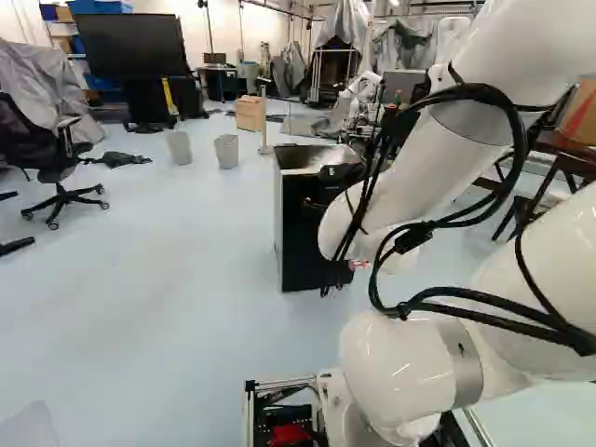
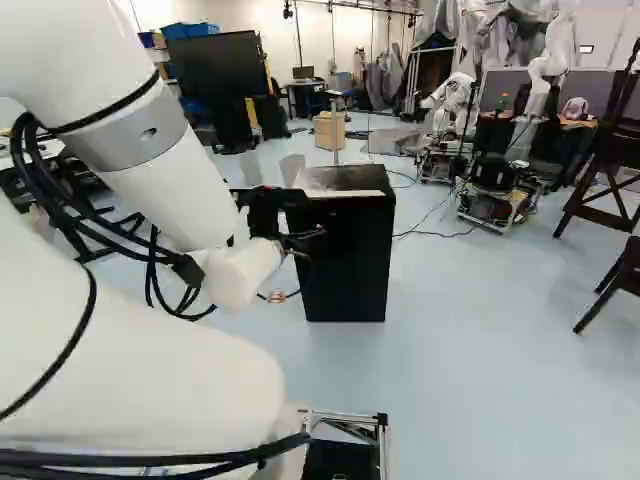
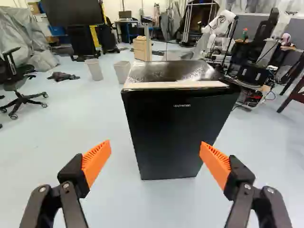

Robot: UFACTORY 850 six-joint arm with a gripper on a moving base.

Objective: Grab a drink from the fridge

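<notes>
Standing beyond the fridge (image 3: 168,133): bins (image 3: 122,71)

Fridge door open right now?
No, the fridge door sits closed, its front flush below the top with no interior showing in the wrist view.

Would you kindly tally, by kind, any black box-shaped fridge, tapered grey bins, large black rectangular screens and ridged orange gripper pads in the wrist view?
Black box-shaped fridge: 1
Tapered grey bins: 2
Large black rectangular screen: 1
Ridged orange gripper pads: 2
Total: 6
</notes>
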